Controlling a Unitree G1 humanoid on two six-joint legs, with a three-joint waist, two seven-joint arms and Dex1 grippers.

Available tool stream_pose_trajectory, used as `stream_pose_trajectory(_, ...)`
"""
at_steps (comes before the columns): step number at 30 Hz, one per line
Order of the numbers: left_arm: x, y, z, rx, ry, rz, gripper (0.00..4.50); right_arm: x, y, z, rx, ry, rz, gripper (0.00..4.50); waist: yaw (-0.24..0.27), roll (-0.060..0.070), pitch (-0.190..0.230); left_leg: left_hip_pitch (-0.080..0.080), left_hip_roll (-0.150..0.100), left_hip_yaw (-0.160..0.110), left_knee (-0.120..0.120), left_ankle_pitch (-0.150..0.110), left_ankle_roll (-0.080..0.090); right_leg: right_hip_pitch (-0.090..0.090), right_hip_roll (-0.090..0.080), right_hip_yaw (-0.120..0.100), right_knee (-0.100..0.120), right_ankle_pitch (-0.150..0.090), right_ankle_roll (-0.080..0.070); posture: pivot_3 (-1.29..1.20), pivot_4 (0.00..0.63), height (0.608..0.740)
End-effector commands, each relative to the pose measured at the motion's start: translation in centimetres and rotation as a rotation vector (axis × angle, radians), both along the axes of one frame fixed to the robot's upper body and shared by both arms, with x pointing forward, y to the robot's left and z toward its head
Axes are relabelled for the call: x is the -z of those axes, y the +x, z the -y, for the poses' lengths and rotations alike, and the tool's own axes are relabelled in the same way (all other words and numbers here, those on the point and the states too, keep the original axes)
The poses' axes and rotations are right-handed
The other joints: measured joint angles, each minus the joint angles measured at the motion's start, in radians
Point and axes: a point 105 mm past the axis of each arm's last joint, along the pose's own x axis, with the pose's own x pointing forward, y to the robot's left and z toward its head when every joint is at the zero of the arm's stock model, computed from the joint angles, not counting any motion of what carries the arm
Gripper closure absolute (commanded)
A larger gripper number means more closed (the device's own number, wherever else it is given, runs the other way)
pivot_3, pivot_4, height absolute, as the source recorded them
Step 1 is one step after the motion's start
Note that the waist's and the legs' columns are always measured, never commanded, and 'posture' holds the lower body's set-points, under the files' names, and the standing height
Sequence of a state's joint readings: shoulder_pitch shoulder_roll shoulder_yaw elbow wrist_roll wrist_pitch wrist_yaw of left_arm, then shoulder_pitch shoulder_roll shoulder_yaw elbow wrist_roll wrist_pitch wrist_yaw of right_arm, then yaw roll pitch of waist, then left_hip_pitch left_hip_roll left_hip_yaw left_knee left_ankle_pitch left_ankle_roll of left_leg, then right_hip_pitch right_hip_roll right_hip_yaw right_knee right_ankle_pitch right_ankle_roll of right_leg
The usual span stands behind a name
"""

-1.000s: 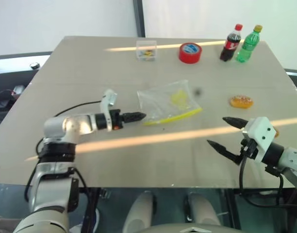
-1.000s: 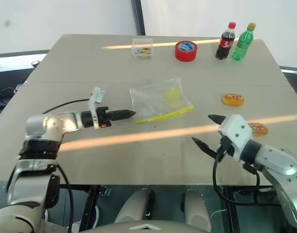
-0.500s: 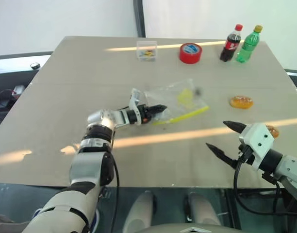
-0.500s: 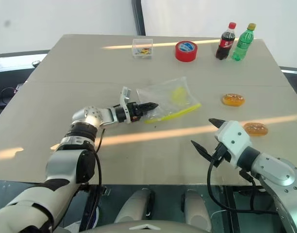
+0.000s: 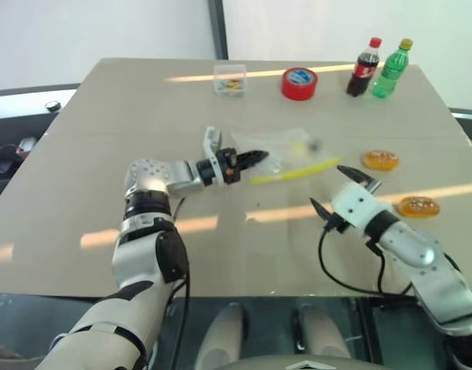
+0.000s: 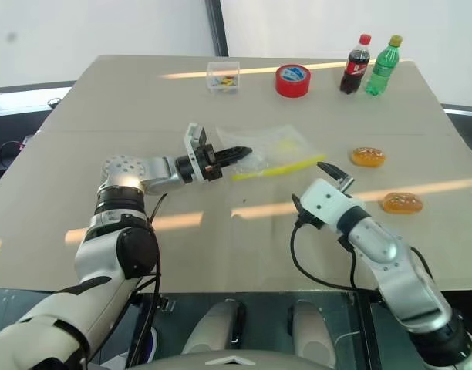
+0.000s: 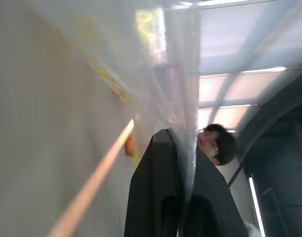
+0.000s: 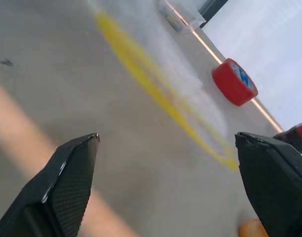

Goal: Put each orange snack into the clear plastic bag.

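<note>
Two orange snacks lie on the beige worktop (image 5: 105,139) at the right of the frame: one snack (image 5: 381,159) at mid-height, the other snack (image 5: 418,206) lower and nearer the right edge, apart from each other. The clear plastic bag (image 5: 286,146) with its yellow seal strip sits at the centre, left of both snacks. The left gripper (image 5: 251,158) reaches in from the left, its fingers pressed together on the bag's left edge. The right gripper (image 5: 338,189) hovers just below the bag, fingers spread and holding nothing. Along the top edge stand a small clear box (image 5: 230,79), a red tape roll (image 5: 300,83) and two bottles (image 5: 379,68).
</note>
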State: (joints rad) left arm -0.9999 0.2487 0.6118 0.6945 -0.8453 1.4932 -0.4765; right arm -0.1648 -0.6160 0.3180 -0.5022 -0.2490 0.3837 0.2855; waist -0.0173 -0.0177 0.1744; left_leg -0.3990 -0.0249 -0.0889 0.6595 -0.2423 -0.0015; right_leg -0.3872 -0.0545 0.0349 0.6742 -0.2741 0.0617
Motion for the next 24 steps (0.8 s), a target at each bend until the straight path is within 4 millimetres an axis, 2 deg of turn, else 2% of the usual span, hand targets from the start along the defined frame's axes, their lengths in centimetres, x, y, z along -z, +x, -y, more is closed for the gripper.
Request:
stream_pose_trajectory(1, -2.4, -0.8, 0.0, 0.023, -0.025, 0.061, 4.43, -0.7, 2.0, -0.6, 0.040, -0.101, 0.164, 0.00, 0.000, 0.000, 0.000, 0.000, 0.000, 0.001, 0.000, 0.000, 0.000, 0.000, 0.000, 0.001, 0.000, 0.000, 0.000, 0.00, 0.150, 0.740)
stream_pose_trajectory(5, -2.5, -1.3, -0.1, 0.011, 0.000, 0.084, 4.43, -1.9, 4.6, -0.5, 0.111, -0.173, 0.301, 0.00, -0.001, 0.000, 0.000, -0.001, 0.000, 0.003, 0.000, 0.001, -0.002, -0.004, 0.000, 0.005, 0.004, 0.000, 0.000, 0.00, 0.150, 0.740)
stream_pose_trajectory(8, -2.5, -1.4, -0.5, -0.009, 0.011, 0.094, 4.43, -2.9, 5.5, -0.2, 0.145, -0.192, 0.362, 0.00, -0.001, 0.000, 0.000, -0.001, 0.000, 0.004, 0.000, 0.002, -0.003, -0.006, 0.000, 0.006, 0.005, 0.000, 0.000, 0.00, 0.150, 0.740)
stream_pose_trajectory(16, -2.6, -1.6, -1.5, -0.065, 0.008, 0.108, 4.43, -3.5, 4.5, -0.3, 0.155, -0.180, 0.407, 0.00, 0.000, 0.000, 0.000, -0.002, 0.001, 0.005, -0.001, 0.002, -0.003, -0.007, 0.000, 0.007, 0.005, 0.000, 0.000, 0.00, 0.150, 0.740)
stream_pose_trajectory(21, -2.6, -2.2, -1.2, -0.042, -0.003, 0.123, 4.43, -2.4, 5.1, -2.3, 0.063, -0.192, 0.391, 0.00, -0.003, 0.000, 0.000, -0.001, 0.001, 0.005, -0.001, 0.002, -0.003, -0.007, 0.000, 0.008, 0.006, 0.000, 0.000, 0.00, 0.150, 0.740)
stream_pose_trajectory(24, -2.5, -2.5, -1.4, -0.029, 0.013, 0.129, 4.43, -2.4, 5.8, -2.4, 0.047, -0.198, 0.399, 0.00, -0.003, 0.000, 0.000, -0.001, 0.000, 0.005, -0.001, 0.002, -0.003, -0.007, 0.000, 0.008, 0.006, 0.000, -0.001, 0.00, 0.150, 0.740)
